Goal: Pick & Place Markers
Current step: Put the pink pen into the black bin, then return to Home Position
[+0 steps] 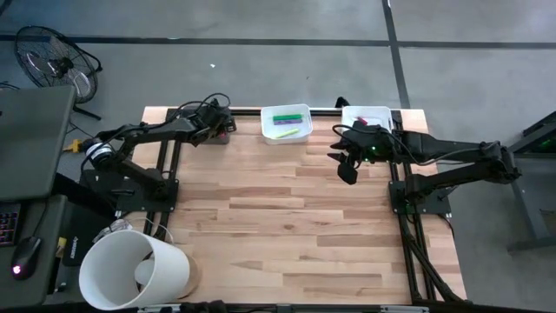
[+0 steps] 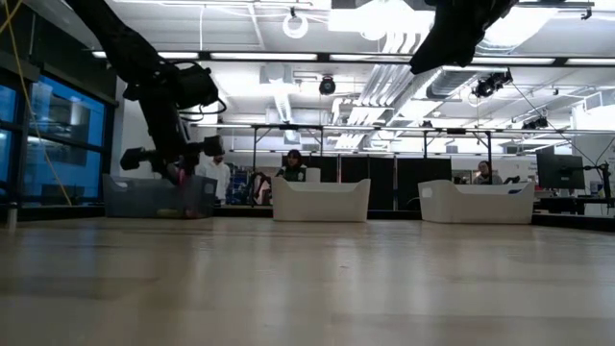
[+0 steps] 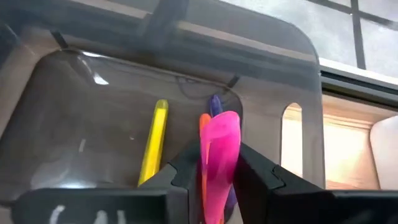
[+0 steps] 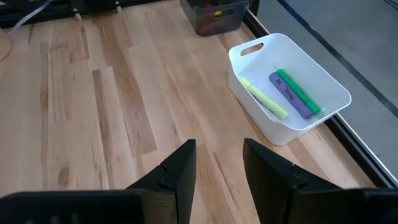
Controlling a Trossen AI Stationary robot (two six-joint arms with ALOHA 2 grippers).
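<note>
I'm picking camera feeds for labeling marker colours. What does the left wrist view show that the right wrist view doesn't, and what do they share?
Only the left wrist view: the left end effector gripping a pink marker over the dark bin, with a yellow marker inside.

Only the right wrist view: the open right end effector above bare table, and a white tray holding yellow-green, purple and green markers.

Both: the dark bin and wooden table.
</note>
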